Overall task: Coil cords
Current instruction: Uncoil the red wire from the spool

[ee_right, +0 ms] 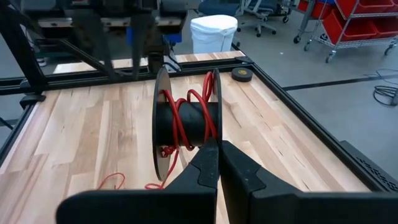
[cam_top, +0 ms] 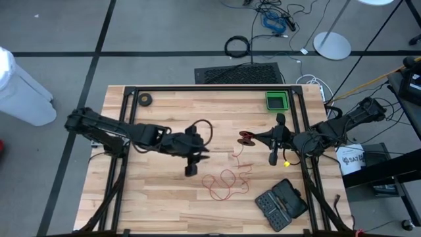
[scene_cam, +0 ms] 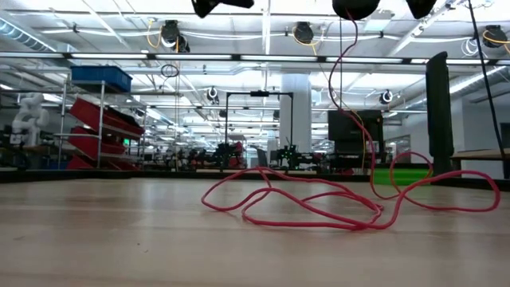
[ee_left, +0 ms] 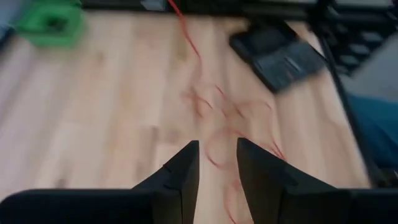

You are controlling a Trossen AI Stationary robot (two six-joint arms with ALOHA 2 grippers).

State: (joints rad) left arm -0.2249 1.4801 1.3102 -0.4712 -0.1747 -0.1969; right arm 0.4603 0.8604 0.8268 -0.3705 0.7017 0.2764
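Note:
The thin red cord (cam_top: 227,181) lies in loose loops on the wooden table, right of the middle. One strand (scene_cam: 344,56) rises from the loops to the small black reel (ee_right: 186,121), which has a few red turns around its core. My right gripper (cam_top: 255,137) is shut on the reel, above the table, right of centre. My left gripper (ee_left: 217,163) is open above the table, left of the loops, pointing slantwise down toward them. Nothing is between its fingers. My right gripper pinches the lower rim of one thin reel disc (ee_right: 215,138) between its two fingers (ee_right: 205,163). They come nearly level from the table's right side. The reel hangs clear of the table with its axle level, and the cord falls slack from it to the table.
A green tray (cam_top: 277,101) stands at the far right and a small black ring-shaped roll (cam_top: 145,99) at the far left. A black tool case (cam_top: 281,203) lies near the front right edge. The black frame rails (cam_top: 210,89) run around the table.

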